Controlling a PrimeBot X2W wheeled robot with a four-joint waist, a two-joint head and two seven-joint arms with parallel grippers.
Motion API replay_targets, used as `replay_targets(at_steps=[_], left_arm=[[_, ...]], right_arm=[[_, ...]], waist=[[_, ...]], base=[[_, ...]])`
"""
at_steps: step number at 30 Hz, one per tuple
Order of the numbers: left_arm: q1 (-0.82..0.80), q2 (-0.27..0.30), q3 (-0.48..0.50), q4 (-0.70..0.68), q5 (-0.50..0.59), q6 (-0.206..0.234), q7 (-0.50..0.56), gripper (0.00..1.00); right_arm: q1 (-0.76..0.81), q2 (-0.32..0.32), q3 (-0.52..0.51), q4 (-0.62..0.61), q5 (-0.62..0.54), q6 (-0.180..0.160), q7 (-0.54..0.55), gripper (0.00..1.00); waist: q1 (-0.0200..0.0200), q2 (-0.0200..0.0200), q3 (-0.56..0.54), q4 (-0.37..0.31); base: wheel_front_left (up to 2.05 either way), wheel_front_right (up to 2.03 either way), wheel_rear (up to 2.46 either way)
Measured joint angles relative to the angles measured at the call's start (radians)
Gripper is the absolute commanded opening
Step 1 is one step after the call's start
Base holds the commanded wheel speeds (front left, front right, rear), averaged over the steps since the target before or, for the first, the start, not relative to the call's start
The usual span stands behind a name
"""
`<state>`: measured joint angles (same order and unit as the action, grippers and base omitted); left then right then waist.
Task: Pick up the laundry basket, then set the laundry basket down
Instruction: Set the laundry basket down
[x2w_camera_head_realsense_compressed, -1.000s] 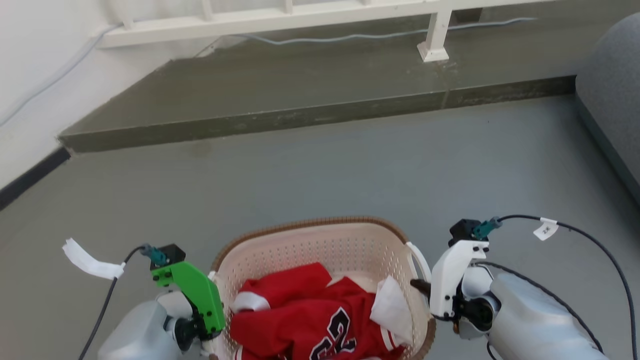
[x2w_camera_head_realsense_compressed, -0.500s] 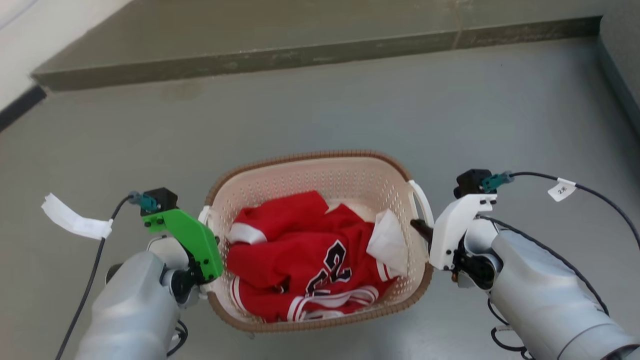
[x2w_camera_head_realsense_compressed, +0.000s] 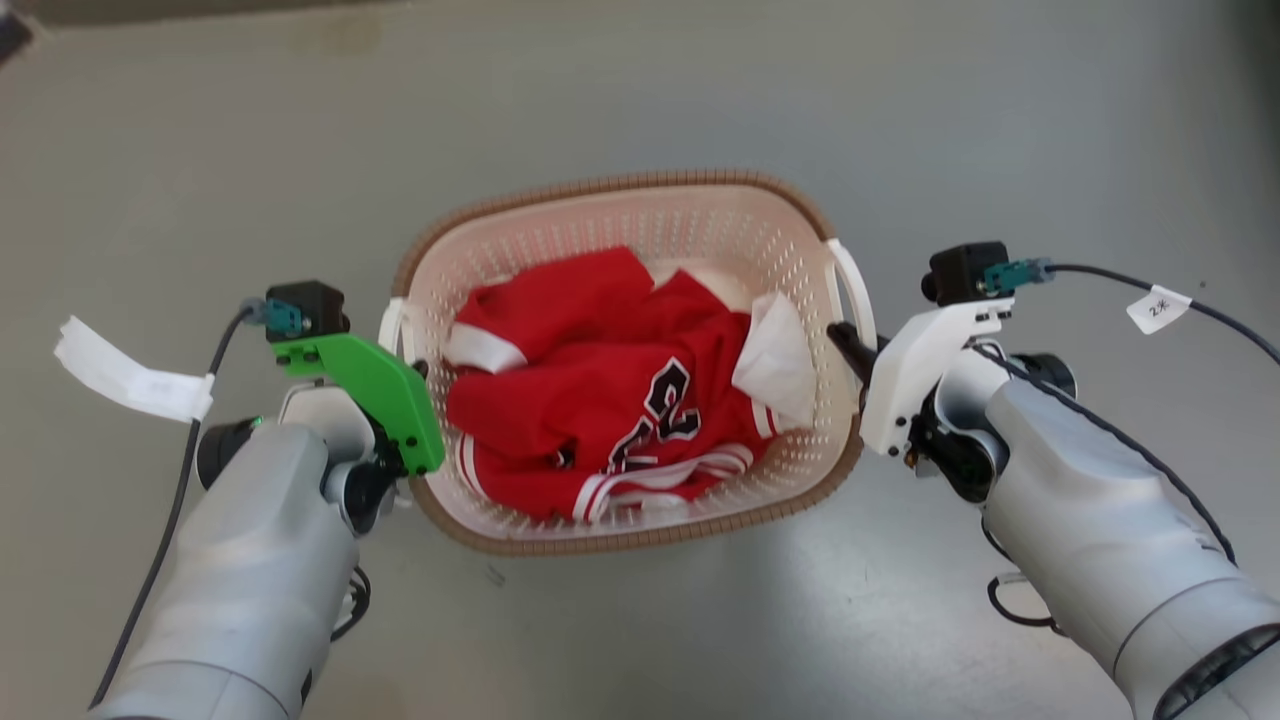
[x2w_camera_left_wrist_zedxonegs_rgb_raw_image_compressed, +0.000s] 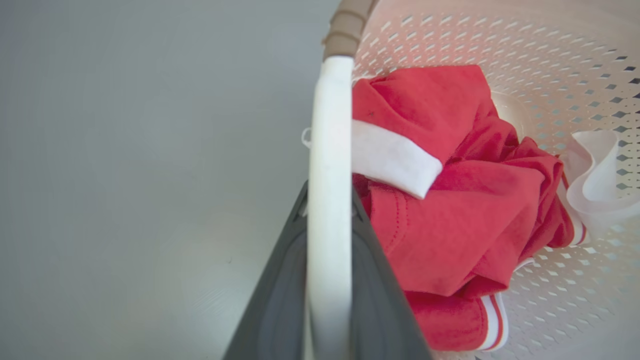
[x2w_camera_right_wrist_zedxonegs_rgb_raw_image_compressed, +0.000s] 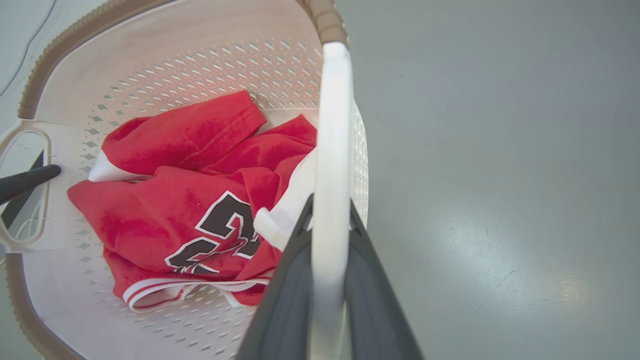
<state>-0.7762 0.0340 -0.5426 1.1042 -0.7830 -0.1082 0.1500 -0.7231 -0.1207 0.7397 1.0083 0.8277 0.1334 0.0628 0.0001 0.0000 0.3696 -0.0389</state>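
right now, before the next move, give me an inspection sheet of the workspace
surface: smooth grey floor, glossy patches
job's things: laundry basket, gripped at both side handles; holds a red jersey and a white cloth
clutter: nothing seen
grippers: left gripper shut on the left handle; right gripper shut on the right handle
cables: left cable and right cable, each black, each with a white tag
surroundings: darker band at the head view's top edge
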Motion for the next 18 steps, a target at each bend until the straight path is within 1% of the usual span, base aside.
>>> replay_targets(at_steps=[9,11,12,18], left_arm=[[-0.079,0.01,-0.008,-0.006,0.032,0.012,-0.055,0.0],[-0.098,0.012,-0.009,-0.008,0.041,0.017,-0.065,0.0],[-0.118,0.013,-0.01,-0.01,0.048,0.018,-0.074,0.0],[-0.176,0.018,-0.016,-0.015,0.068,0.022,-0.107,0.0]], right_arm=[[-0.077,-0.001,0.004,0.001,-0.036,-0.001,-0.075,0.0],[-0.097,-0.001,0.002,0.002,-0.04,-0.004,-0.09,0.0],[-0.116,-0.001,0.002,0.004,-0.046,-0.012,-0.103,0.0],[-0.168,-0.002,0.0,0.011,-0.056,-0.013,-0.142,0.0]], waist=[[0.0001,0.0,0.116,0.007],[0.0001,0.0,0.142,0.007],[0.0001,0.0,0.168,0.007],[0.0001,0.0,0.246,0.004]], base=[[0.0,0.0,0.0],[0.0,0.0,0.0],[0.0,0.0,0.0],[0.0,0.0,0.0]])
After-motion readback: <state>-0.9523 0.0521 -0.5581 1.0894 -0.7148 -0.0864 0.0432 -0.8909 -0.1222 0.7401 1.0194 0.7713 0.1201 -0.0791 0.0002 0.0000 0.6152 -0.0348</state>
